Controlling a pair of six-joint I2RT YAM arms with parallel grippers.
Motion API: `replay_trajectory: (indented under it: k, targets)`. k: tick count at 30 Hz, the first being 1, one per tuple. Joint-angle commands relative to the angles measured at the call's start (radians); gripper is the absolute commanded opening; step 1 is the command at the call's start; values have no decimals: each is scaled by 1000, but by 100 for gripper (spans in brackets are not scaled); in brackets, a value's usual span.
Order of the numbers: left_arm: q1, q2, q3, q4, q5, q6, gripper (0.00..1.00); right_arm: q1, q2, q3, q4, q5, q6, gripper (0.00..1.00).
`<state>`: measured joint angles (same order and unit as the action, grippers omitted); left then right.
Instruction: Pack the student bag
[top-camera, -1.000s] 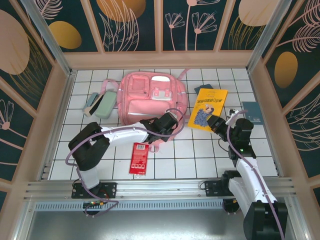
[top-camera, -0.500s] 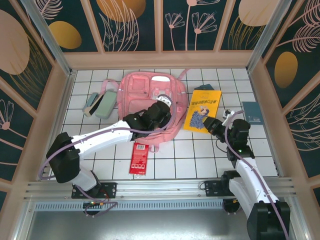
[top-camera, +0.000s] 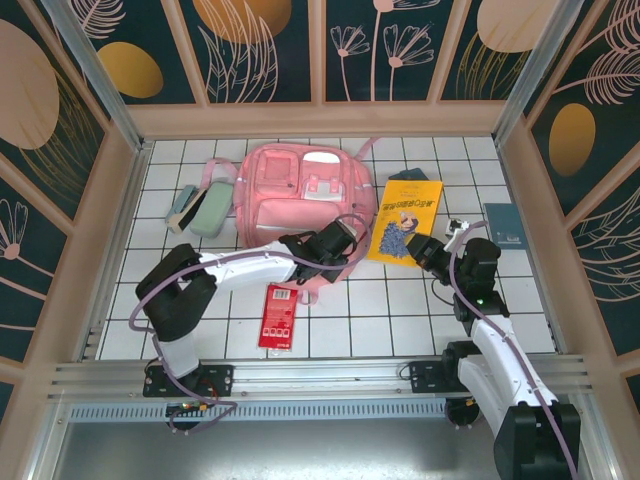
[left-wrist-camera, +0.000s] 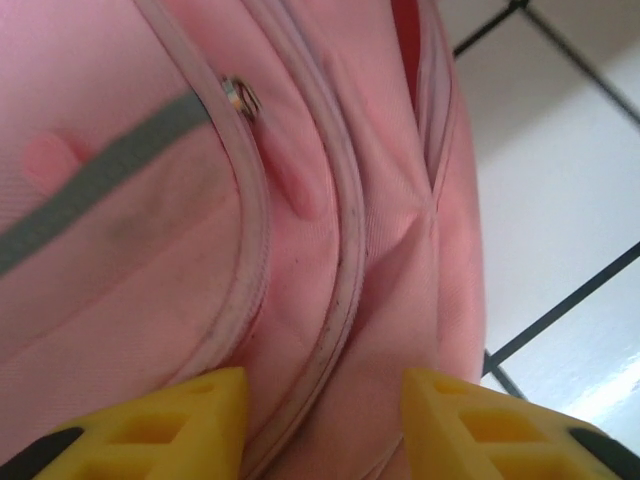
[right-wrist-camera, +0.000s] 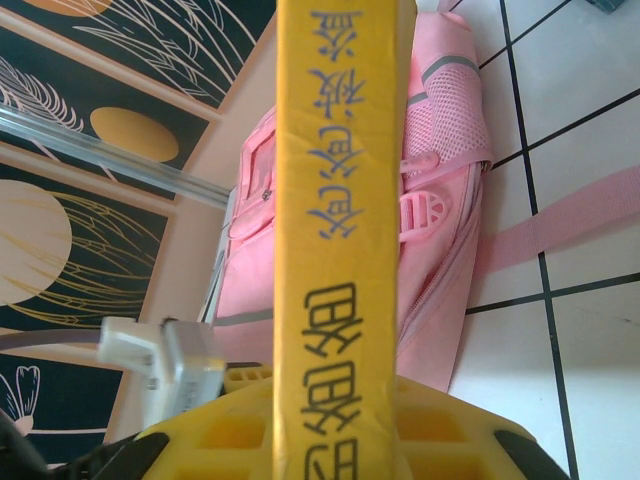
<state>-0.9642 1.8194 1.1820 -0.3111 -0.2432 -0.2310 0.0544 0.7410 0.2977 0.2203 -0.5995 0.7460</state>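
Two claws showed from above. We saw the pink student bag (top-camera: 285, 195) lying right under the left claw (top-camera: 338, 243), whose yellow fingers (left-wrist-camera: 200, 410) stood spread apart over a bag seam, gripping nothing. Our right claw (top-camera: 428, 248) was clenched on the spine edge of a yellow book (top-camera: 407, 215), with the bag off to its left.

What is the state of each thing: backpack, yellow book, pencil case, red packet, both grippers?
Backpack: lying flat, front up, near edge between the left jaws.
Yellow book: held at its near end.
Pencil case: lying left of the backpack, not packed.
Red packet: lying flat on the table, not packed.
Left gripper: jaws astride backpack fabric; grip unclear.
Right gripper: shut on the yellow book.
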Motion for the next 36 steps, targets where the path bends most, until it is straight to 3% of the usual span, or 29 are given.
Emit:
replay_trajectory:
  k: [1, 3, 9, 10, 12, 13, 15, 16, 18, 25, 30, 36]
  targets:
    - [3, 33, 19, -33, 8, 29, 50, 4, -25, 13, 87, -2, -5, 0]
    - [3, 52, 17, -29, 4, 33, 54, 3, -23, 15, 89, -2, -5, 0]
    - [2, 107, 44, -39, -130, 16, 52, 4, -23, 17, 87, -6, -4, 0]
    - [3, 118, 51, -44, -153, 11, 49, 4, -23, 16, 88, -6, -4, 0]
    - [4, 133, 62, -51, -190, 3, 32, 4, -23, 14, 86, -6, -2, 0]
    - [3, 133, 63, -49, -195, -1, 30, 5, -23, 12, 87, -6, -3, 0]
    - [3, 128, 56, -44, -162, 4, 37, 5, -25, 10, 86, -8, -4, 0]
    - [3, 124, 50, -39, -157, 3, 34, 5, -25, 8, 87, -7, -3, 0]
    - [4, 116, 39, -34, -183, -6, 0, 4, -25, 8, 90, -6, -2, 0]
    - [3, 1, 27, -20, -224, -34, 0, 5, -25, 2, 93, -5, 2, 0]
    - [3, -61, 27, -16, -154, -20, 0, 5, -28, 0, 95, -6, 5, 0]
    - [4, -76, 23, -16, -169, -27, 0, 4, -37, -2, 89, -7, 6, 0]
